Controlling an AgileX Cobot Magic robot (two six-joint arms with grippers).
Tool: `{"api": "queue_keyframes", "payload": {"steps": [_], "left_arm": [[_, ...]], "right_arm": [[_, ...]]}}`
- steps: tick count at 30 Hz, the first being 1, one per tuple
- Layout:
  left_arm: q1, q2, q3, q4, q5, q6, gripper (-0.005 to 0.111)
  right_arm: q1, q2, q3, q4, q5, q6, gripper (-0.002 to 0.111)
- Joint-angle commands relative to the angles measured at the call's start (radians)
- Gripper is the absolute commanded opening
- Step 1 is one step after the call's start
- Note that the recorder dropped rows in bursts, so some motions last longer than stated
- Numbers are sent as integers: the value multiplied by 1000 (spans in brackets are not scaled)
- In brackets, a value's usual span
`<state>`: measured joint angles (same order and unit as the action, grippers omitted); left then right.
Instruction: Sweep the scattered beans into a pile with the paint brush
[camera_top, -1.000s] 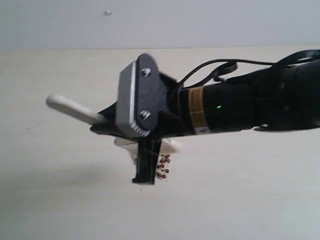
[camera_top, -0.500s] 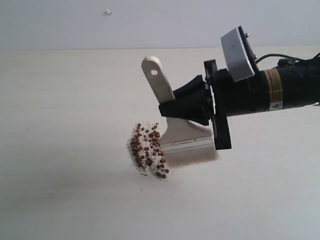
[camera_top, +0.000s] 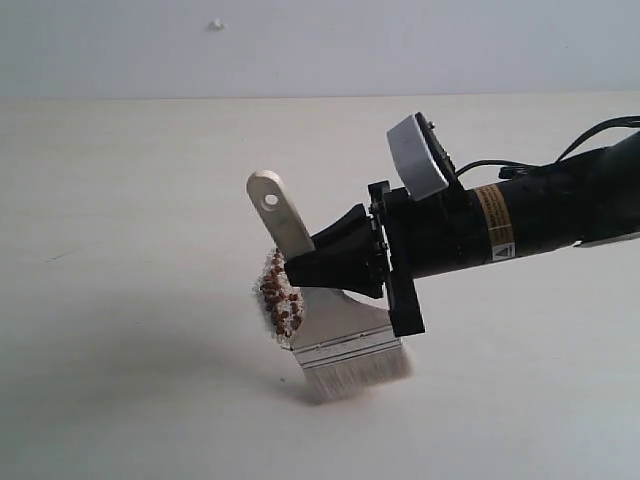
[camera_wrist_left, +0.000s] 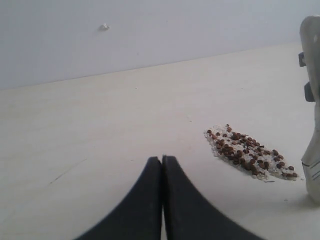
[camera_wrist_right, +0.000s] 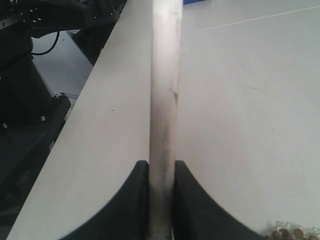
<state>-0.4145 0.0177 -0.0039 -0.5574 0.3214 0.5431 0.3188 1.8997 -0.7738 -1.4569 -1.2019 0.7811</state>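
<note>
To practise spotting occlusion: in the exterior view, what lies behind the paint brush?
Part of the beans shows just left of the paint brush. The rest of the pile is covered by the brush, so its right edge cannot be seen there.

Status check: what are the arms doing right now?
Right gripper shut on paint brush, bristles down. Left gripper shut, empty. Beans piled, pale crumbs mixed in.

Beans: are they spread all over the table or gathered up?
Gathered. The beans lie in one tight patch on the table, right beside the brush.
</note>
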Motion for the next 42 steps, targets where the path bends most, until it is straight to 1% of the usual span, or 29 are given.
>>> {"api": "queue_keyframes", "payload": {"steps": [1, 4, 8, 10, 14, 19, 25, 29, 33, 37, 42], "left_arm": [[-4, -3, 4, 3, 0, 3, 0], [-4, -3, 4, 3, 0, 3, 0], [-4, -3, 4, 3, 0, 3, 0], [-4, -3, 4, 3, 0, 3, 0], [-4, -3, 4, 3, 0, 3, 0], [-4, -3, 4, 3, 0, 3, 0], [-4, -3, 4, 3, 0, 3, 0], [-4, -3, 4, 3, 0, 3, 0], [-4, -3, 4, 3, 0, 3, 0], [-4, -3, 4, 3, 0, 3, 0], [-4, -3, 4, 3, 0, 3, 0]], "right_arm": [[-14, -23, -2, 11, -19, -51, 0], [-24, -38, -2, 26, -19, -77, 0], [-34, -75, -2, 33, -19, -59, 0], [-34, -98, -2, 9, -19, -24, 0], [-34, -120, -2, -106, -19, -13, 0], [-32, -77, -2, -93, -19, -20, 0], [-13, -6, -2, -63, -19, -113, 0], [-6, 54, -4, -22, -19, -216, 0], [-6, 97, -55, -18, -19, -239, 0], [-6, 161, -148, -40, -19, -232, 0], [-6, 217, -251, -93, -19, -147, 0]]}}
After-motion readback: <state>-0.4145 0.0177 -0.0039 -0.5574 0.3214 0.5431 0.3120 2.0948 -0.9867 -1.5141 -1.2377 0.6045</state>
